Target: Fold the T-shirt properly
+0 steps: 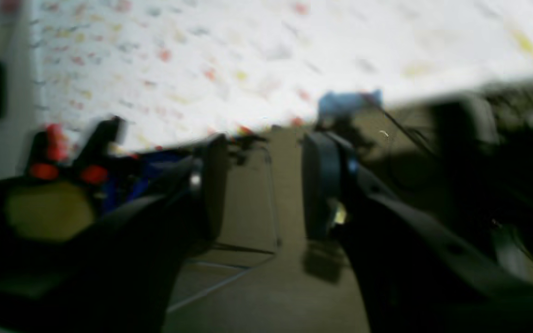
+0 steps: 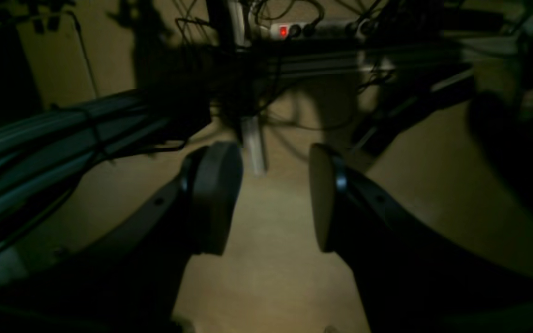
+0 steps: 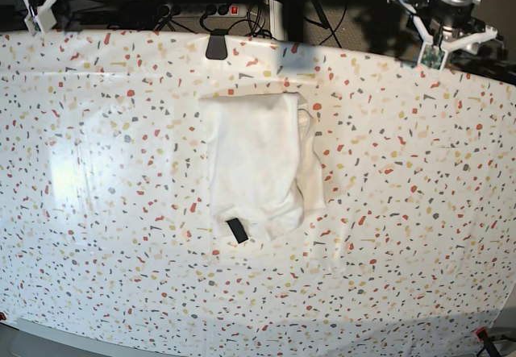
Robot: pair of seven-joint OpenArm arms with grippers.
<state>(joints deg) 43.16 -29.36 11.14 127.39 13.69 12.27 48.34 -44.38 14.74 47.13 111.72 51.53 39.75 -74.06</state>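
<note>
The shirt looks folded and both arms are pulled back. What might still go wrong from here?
The T-shirt lies as a folded packet, but its right edge shows loose layers sticking out unevenly, so the fold may count as untidy or slump open. Its black tag is exposed at the near end. Both the left gripper and right gripper are open and empty off the table; coming back in to tidy could drag the packet or wrinkle the speckled table cover.

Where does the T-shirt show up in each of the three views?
Base: the folded T-shirt lies at the centre of the speckled table cover, black tag near its lower edge.
Left wrist: not in it; only blurred speckled cover above the open left pincer.
Right wrist: not in it; only floor and cables.
Shared landmark: the speckled cover, in base and left wrist.
</note>
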